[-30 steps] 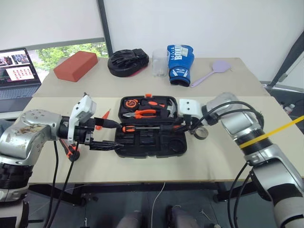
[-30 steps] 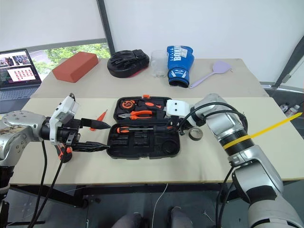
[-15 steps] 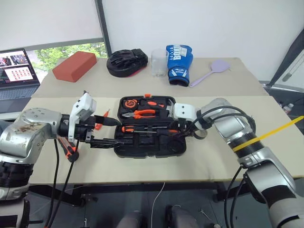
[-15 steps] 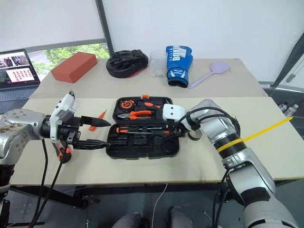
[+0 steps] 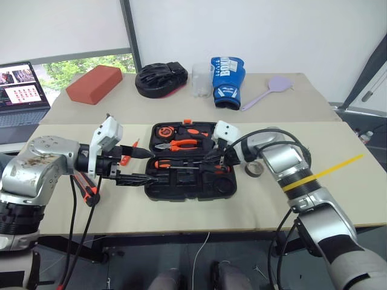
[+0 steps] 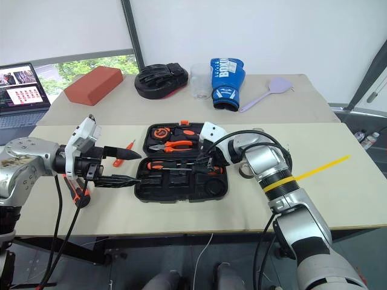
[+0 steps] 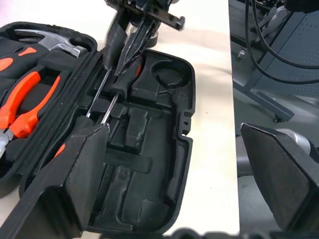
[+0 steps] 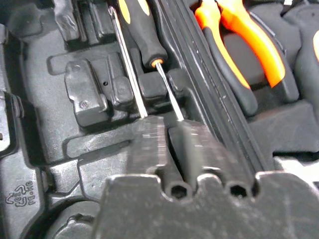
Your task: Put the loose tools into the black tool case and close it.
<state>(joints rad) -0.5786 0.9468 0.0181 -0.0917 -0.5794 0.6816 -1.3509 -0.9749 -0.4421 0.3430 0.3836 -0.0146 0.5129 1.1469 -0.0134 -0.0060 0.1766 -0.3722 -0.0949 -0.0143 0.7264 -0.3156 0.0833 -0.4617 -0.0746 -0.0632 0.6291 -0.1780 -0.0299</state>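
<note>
The black plastic hinged tool case (image 5: pixel 190 162) lies open at the centre of the beige counter (image 5: pixel 338 151); two black-and-orange-handled screwdrivers (image 5: pixel 181 163) lie along its hinge; the right gripper (image 5: pixel 217 161), fingers pressed together, sits over them; the left gripper (image 5: pixel 136 166), fingers spread wide, hovers at the case's nine o'clock; a small dark tape roll (image 5: pixel 253 170) rests at three o'clock.

Right pincer (image 5: pixel 213 158) blocks the open black tool case (image 5: pixel 190 181); left pincer (image 5: pixel 136 166) flanks it; front surface (image 5: pixel 181 214) seems passable.
</note>
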